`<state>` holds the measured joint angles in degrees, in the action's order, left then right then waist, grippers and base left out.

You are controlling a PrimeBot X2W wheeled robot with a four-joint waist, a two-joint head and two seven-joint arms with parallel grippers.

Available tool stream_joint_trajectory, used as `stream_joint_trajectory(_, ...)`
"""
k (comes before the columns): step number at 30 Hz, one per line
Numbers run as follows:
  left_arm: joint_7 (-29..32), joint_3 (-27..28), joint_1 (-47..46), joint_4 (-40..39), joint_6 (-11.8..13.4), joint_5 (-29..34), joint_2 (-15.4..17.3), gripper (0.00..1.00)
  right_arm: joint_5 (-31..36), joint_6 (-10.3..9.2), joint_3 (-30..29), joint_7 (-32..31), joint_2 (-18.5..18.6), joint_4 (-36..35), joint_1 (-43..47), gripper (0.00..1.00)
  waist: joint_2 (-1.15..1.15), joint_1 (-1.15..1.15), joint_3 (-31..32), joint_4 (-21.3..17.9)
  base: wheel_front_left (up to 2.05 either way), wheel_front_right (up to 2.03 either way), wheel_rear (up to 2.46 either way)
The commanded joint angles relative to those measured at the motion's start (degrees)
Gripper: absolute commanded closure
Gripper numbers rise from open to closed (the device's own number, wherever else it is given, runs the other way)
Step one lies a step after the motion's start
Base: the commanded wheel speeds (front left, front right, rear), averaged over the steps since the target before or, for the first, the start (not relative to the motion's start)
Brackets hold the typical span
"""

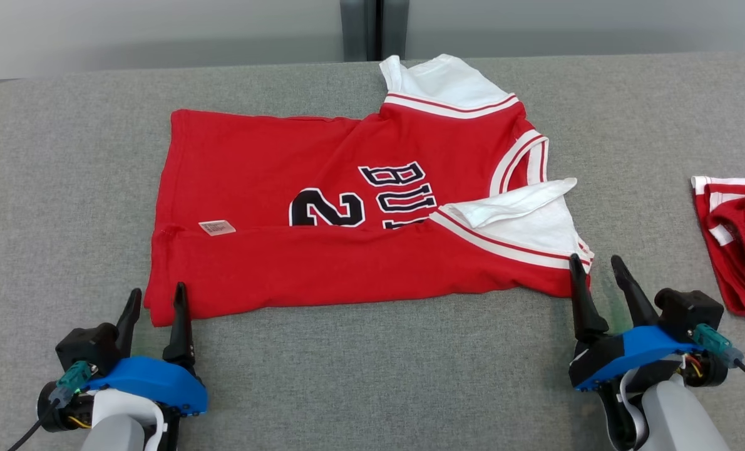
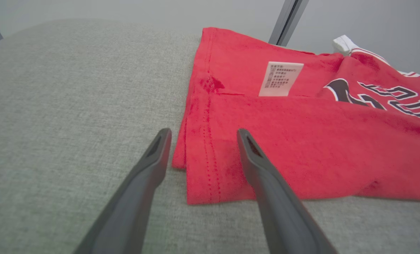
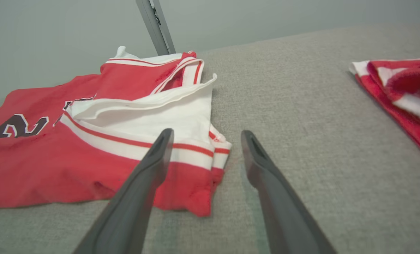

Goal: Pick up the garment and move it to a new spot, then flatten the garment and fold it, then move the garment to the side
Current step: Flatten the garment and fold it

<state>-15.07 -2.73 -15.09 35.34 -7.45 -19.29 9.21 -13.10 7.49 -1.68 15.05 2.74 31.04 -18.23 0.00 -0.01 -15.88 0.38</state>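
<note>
The red garment (image 1: 347, 219) lies spread out in the middle of the grey bench (image 1: 372, 382). Its neck and white sleeves point to 3 o'clock and its bottom hem points to 9 o'clock.

The long edge at 6 o'clock is turned up over the shirt. It hides the bottom of the big number and letters, and a small label (image 1: 216, 227) peeks out along it. So I think the moving and the flattening are done, and one fold is made.

The left claw (image 1: 158, 291) is at 7 o'clock, right at the hem corner. It is wide open and holds nothing. In the left wrist view one finger (image 2: 252, 151) is over the red cloth and the other is over the bare bench. I cannot tell if they touch the cloth.

The right claw (image 1: 595, 260) is at 5 o'clock, by the sleeve corner. It is wide open too, with nothing in it. In the right wrist view one finger (image 3: 159, 151) is over the striped cuff and the other is over the bench.

The far white sleeve (image 1: 447, 81) sticks out at 12 o'clock, so the far side looks unfolded. More folds are left, I think. Then the garment has to go to the side. Another red cloth (image 1: 739, 250) sits at 3 o'clock, well apart.
</note>
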Motion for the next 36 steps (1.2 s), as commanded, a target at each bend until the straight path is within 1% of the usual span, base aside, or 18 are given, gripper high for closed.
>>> stream_joint_trajectory(1,-0.1,-0.1,0.8,-0.1,-0.1,0.4,-0.2,0.00,0.1,0.01,0.0,0.2,0.3,1.2,0.8,0.00,0.00,0.01,0.2,0.1,0.00,0.00,0.00)
stream_joint_trajectory(7,-0.1,-0.6,0.7,0.2,-0.1,0.3,-0.4,0.00,1.0,0.01,-0.1,0.2,0.3,6.5,-0.8,0.00,0.00,0.01,0.3,0.6,0.00,0.00,0.00)
stream_joint_trajectory(10,-0.1,-0.9,0.4,0.4,-0.1,0.0,0.0,0.00,2.0,0.01,0.7,0.0,0.2,11.0,-2.0,0.00,0.00,0.01,0.2,0.9,0.00,0.00,0.00)
stream_joint_trajectory(11,-0.1,-1.0,0.3,0.5,-0.1,-0.2,0.1,0.00,2.5,0.02,1.2,-0.1,0.2,12.5,-2.5,0.25,0.00,0.01,0.3,1.0,0.00,0.00,0.00)
stream_joint_trajectory(12,-0.1,-1.1,0.2,0.5,-0.1,-0.4,0.2,0.00,2.5,0.02,1.4,-0.2,0.1,13.3,-3.1,0.71,0.00,0.01,0.2,1.1,0.00,0.00,0.00)
stream_joint_trajectory(13,-0.1,-1.1,0.2,0.5,-0.1,-0.4,0.2,0.00,2.5,0.02,1.4,-0.2,0.1,13.3,-3.1,0.71,0.00,0.01,0.2,1.1,0.00,0.00,0.00)
stream_joint_trajectory(14,-0.1,-1.5,-0.1,0.7,-0.1,-0.8,0.3,0.00,3.0,0.02,2.2,-0.2,0.0,14.5,-3.9,1.00,0.00,0.01,0.2,1.2,0.00,0.00,0.00)
stream_joint_trajectory(20,-0.1,-3.3,-0.2,0.3,-0.1,-3.9,0.5,0.00,3.0,0.01,2.9,-0.2,0.1,14.2,-5.3,1.00,0.00,0.01,0.3,1.0,0.00,0.00,0.00)
stream_joint_trajectory(26,-0.1,-5.0,-1.3,1.4,-0.1,-7.0,1.4,0.00,2.4,0.01,3.5,0.1,0.2,12.7,-5.8,1.00,0.00,0.01,-0.1,0.1,0.00,0.00,0.00)
stream_joint_trajectory(30,0.0,-6.6,-2.9,5.1,-0.1,-8.3,2.5,0.00,2.1,0.01,4.5,0.1,0.2,11.8,-6.4,1.00,0.00,0.01,-0.7,-0.7,0.00,0.00,0.00)
stream_joint_trajectory(36,1.3,-13.3,-5.5,14.2,-0.1,-11.2,3.5,0.00,1.9,0.01,5.6,0.1,0.2,10.7,-7.3,1.00,0.00,0.01,-1.1,-1.7,0.00,0.00,0.00)
